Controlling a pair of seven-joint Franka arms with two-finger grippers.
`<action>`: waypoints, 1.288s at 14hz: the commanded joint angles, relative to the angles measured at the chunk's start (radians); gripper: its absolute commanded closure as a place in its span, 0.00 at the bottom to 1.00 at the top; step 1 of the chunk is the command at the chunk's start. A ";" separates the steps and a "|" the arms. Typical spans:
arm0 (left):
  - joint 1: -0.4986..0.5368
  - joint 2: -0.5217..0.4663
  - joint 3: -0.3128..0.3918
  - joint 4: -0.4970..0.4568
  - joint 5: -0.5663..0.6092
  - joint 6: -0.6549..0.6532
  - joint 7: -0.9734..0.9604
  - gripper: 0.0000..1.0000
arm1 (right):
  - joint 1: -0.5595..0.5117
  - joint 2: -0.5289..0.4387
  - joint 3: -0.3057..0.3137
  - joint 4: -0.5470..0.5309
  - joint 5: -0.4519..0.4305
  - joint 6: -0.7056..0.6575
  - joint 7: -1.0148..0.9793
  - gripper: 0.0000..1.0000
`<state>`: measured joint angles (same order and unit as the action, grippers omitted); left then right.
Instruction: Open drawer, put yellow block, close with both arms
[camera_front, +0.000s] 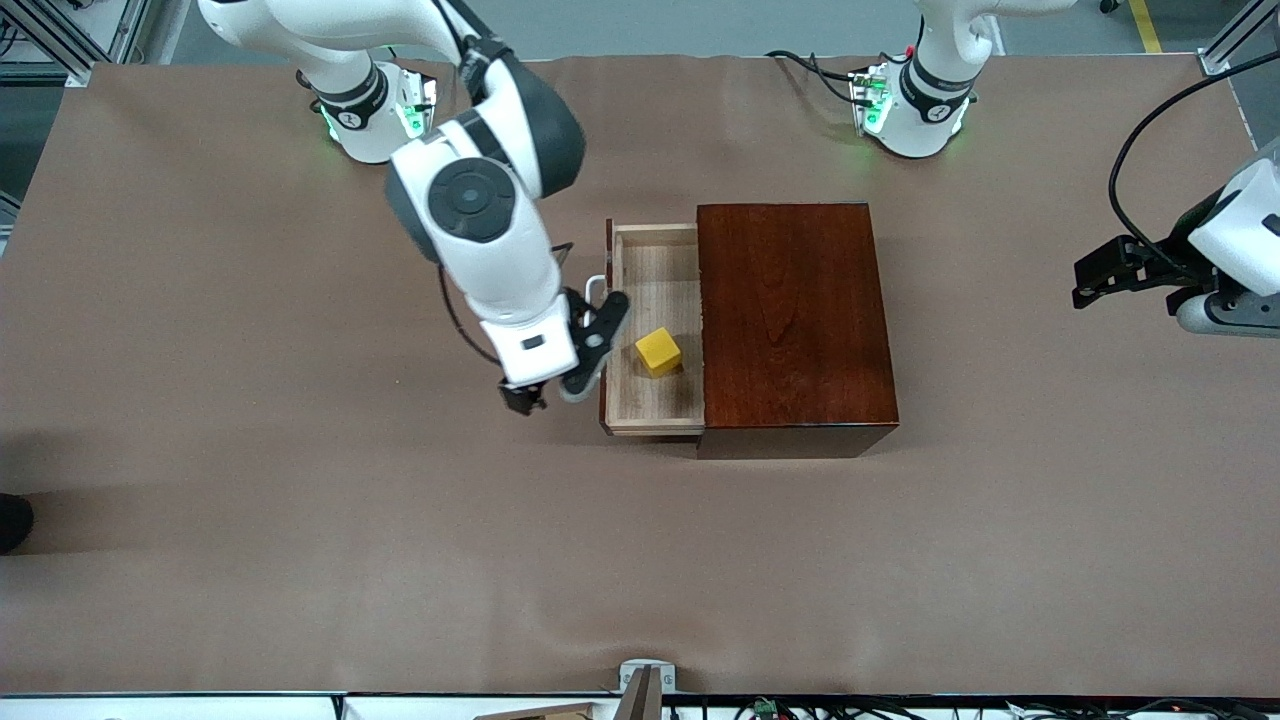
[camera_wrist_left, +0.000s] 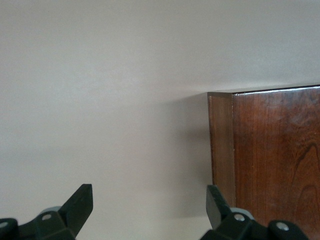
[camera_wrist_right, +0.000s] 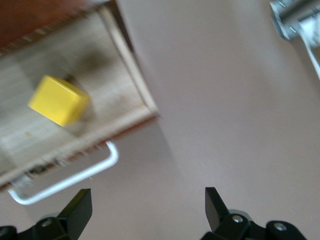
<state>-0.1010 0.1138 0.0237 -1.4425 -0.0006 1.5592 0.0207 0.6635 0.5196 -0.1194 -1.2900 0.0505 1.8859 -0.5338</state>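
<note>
The dark reddish-brown box (camera_front: 790, 320) stands mid-table, and its drawer (camera_front: 628, 300) is pulled out toward the right arm's end. The yellow block (camera_front: 658, 352) lies inside the drawer on the pale wood lining. My right gripper (camera_front: 553, 392) hovers open and empty just outside the drawer front, close to the white handle (camera_front: 596, 288). The right wrist view shows the block (camera_wrist_right: 59, 100), the handle (camera_wrist_right: 70, 180), the drawer's rim (camera_wrist_right: 131, 65) and bare table between the right gripper's (camera_wrist_right: 148, 207) fingers. My left gripper (camera_front: 1082, 282) waits open at the left arm's end, facing the box (camera_wrist_left: 270, 160); the left gripper (camera_wrist_left: 150, 205) holds nothing.
The brown table cover (camera_front: 300, 520) stretches wide around the box. A metal bracket (camera_front: 645, 685) sits at the table edge nearest the front camera. A dark object (camera_front: 12, 520) pokes in at the right arm's end of the table.
</note>
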 joint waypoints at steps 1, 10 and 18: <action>0.000 -0.023 0.004 -0.019 -0.016 -0.007 0.010 0.00 | -0.002 -0.093 -0.051 -0.107 -0.006 0.002 0.028 0.00; -0.011 -0.025 0.002 -0.021 -0.009 -0.010 -0.033 0.00 | -0.160 -0.176 -0.197 -0.187 0.009 -0.064 0.023 0.00; -0.009 -0.025 -0.002 -0.021 -0.007 -0.021 -0.054 0.00 | -0.401 -0.256 -0.197 -0.186 0.012 -0.243 0.029 0.00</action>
<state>-0.1070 0.1138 0.0203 -1.4430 -0.0006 1.5459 -0.0232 0.3222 0.3155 -0.3369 -1.4415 0.0538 1.6723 -0.5203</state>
